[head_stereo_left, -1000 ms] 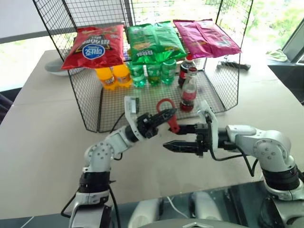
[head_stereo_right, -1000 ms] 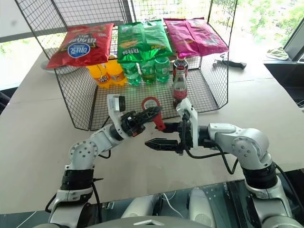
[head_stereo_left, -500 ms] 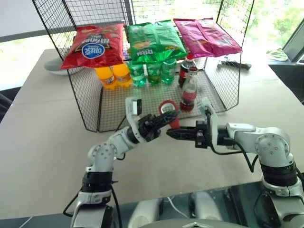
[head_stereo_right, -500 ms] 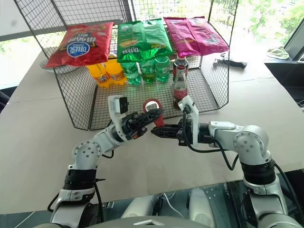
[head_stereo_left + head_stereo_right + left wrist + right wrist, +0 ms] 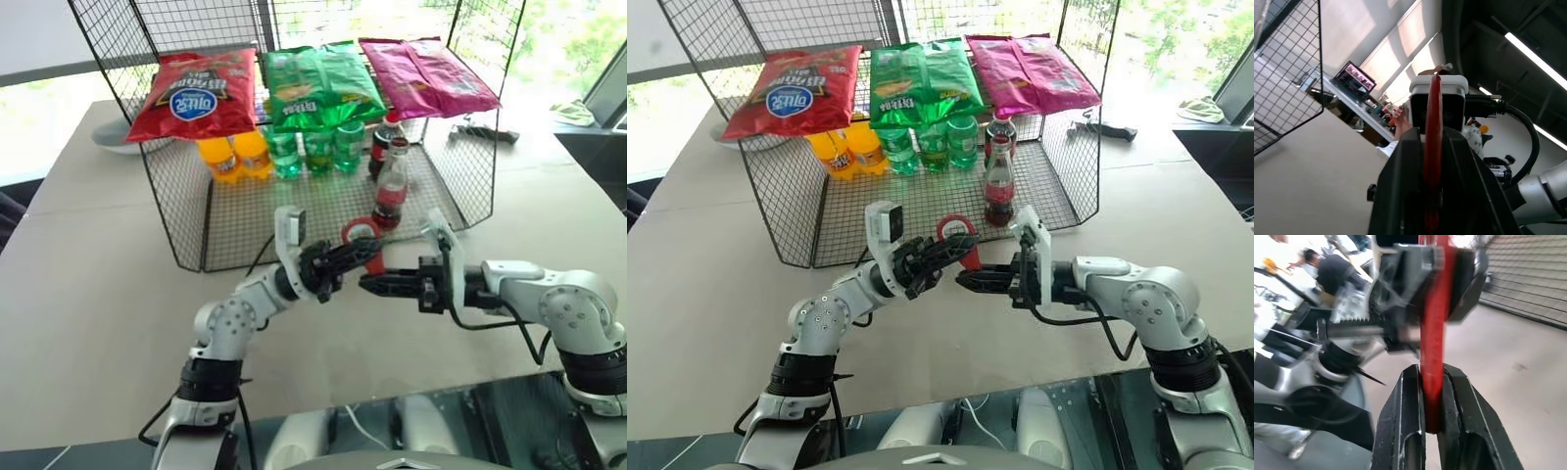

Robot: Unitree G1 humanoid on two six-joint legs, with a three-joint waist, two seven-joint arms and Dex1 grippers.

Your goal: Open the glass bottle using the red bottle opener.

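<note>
You are holding the red bottle opener point(image 5: 960, 245) between both grippers above the table: the right gripper point(image 5: 370, 284) is clamping its handle, while the left gripper point(image 5: 355, 253), fingers parted slightly, is bracketing it below the ring head. The one glass bottle point(image 5: 391, 191) is standing upright on the wire rack point(image 5: 186, 211), beyond the opener, nearer your right arm. One opener, one glass bottle.
</note>
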